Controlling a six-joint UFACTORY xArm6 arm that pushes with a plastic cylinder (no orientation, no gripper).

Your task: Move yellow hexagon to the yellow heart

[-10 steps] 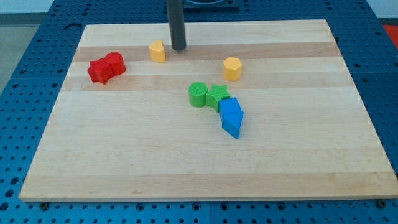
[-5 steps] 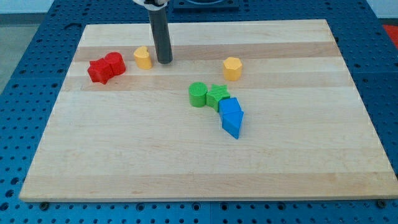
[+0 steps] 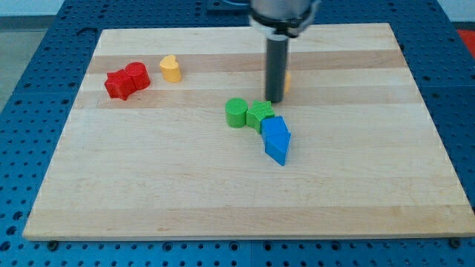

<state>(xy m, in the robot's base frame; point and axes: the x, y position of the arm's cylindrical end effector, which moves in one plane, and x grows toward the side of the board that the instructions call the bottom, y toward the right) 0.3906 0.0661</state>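
Nearest the viewer, a wide stretch of bare board (image 3: 223,200) is being left unused, so open room is being offered there and along the right side.

Further back, at mid-board, a blue block pair (image 3: 277,139) is being seen touching a green star-like block (image 3: 260,115), with a green cylinder (image 3: 236,113) just beside it on the left.

Just beyond the green star-like block, my tip (image 3: 274,100) is being held at the board surface. No jaws are carried by the rod, so nothing is being held; only pushing is possible.

The yellow hexagon (image 3: 286,80) is being almost wholly hidden behind the rod; only a sliver is being seen at the rod's right edge. Whether contact is being made cannot be told.

Far left, the yellow heart (image 3: 171,68) is being seen well apart from the hexagon, with a red block pair (image 3: 127,80) near it on its left.

Risks being judged:
- The tip is being placed on the hexagon's near-left side; a push from here is likely to send it right or far, away from the heart.
- The green cluster is being crowded by the tip and may be knocked.
- Leftward, the lane between hexagon and heart is being kept clear.
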